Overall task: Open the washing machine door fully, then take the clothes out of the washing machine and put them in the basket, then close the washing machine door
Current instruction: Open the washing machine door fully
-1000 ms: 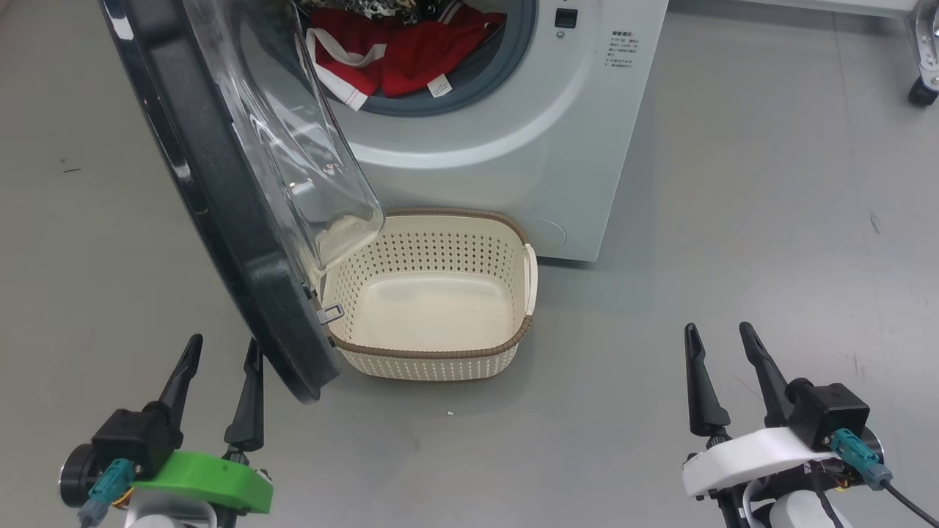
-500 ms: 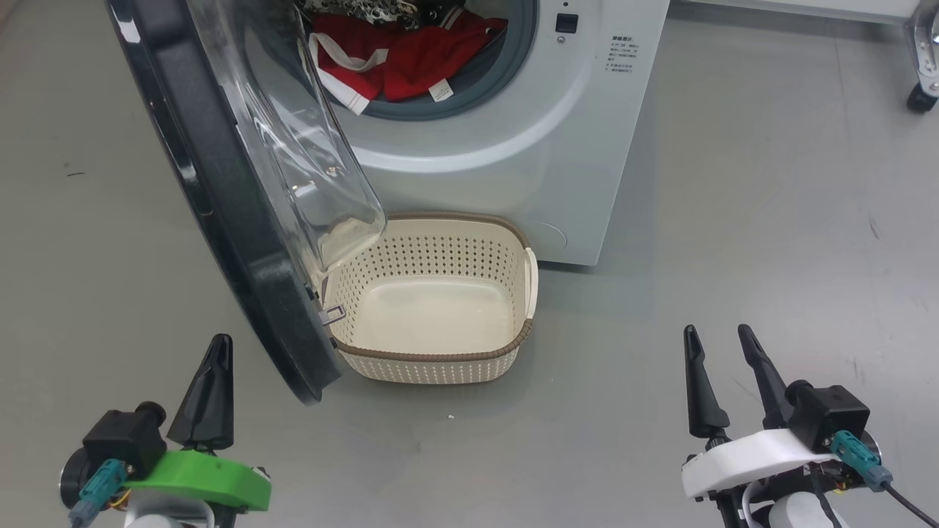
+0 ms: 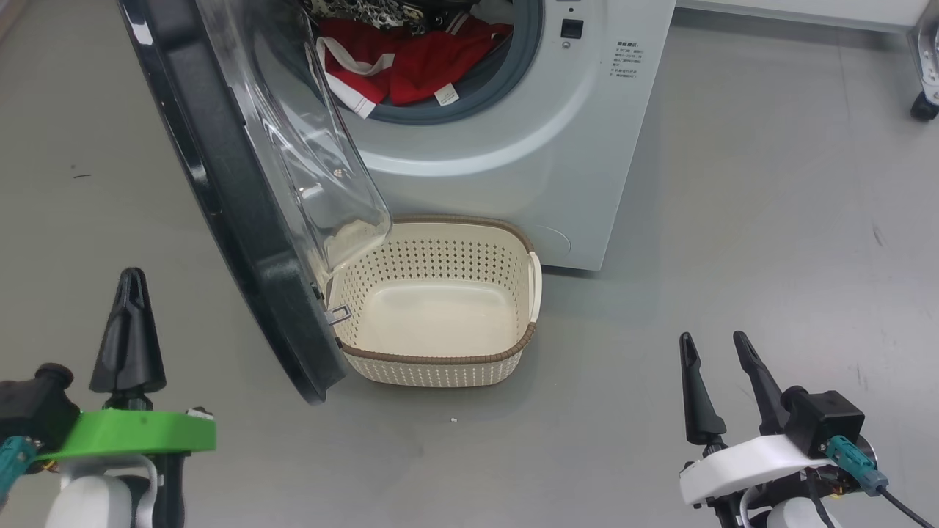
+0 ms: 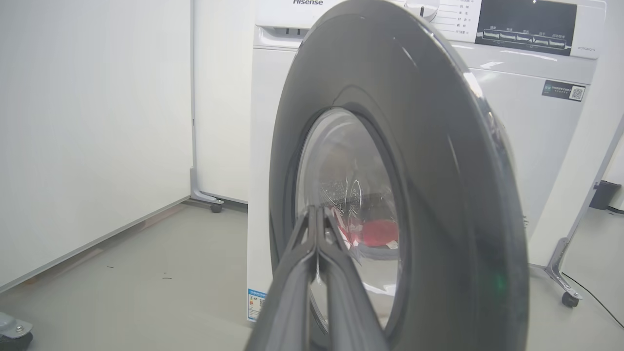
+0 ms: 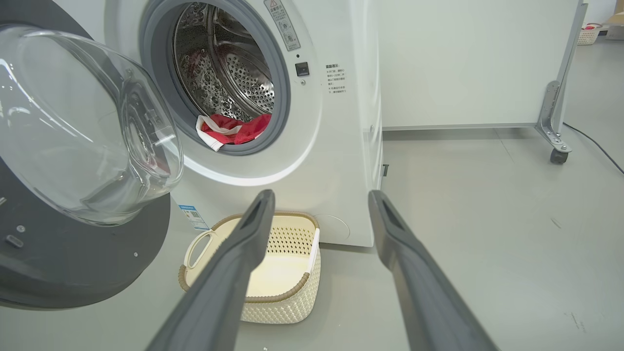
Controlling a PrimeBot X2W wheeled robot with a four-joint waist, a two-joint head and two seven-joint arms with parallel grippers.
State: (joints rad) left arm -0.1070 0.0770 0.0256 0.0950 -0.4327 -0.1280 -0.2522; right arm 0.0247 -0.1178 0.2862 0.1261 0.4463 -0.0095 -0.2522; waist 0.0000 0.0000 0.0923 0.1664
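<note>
The washing machine [image 3: 513,161] stands on the grey floor [image 3: 770,220] with its round door [image 3: 242,205] swung out toward the robot and seen nearly edge-on in the head view. The door's glossy black rim faces the robot's left and its clear glass bowl [image 3: 323,169] bulges toward the machine. The opening is uncovered, showing the grey gasket [image 3: 528,66] and the perforated steel drum [image 5: 229,73].

The red clothes [image 3: 418,70] with white trim lie in the bottom of the drum, spilling over the lower lip of the gasket; a small white label hangs at their front edge. A dark patterned garment [image 3: 352,11] lies behind them.

The cream perforated basket [image 3: 433,372] sits empty on the floor, close against the foot of the machine's front. In the head view the door's lower part overlaps its left side; whether they touch cannot be told.

The left gripper [image 3: 130,282] is low at the left, outside the door's black face and apart from it. Its two dark fingers are pressed together with nothing between them, pointing at the door's window in the left wrist view.

The right gripper [image 3: 713,341] hovers over bare floor to the right of the basket, well apart from it, fingers spread and empty.
</note>
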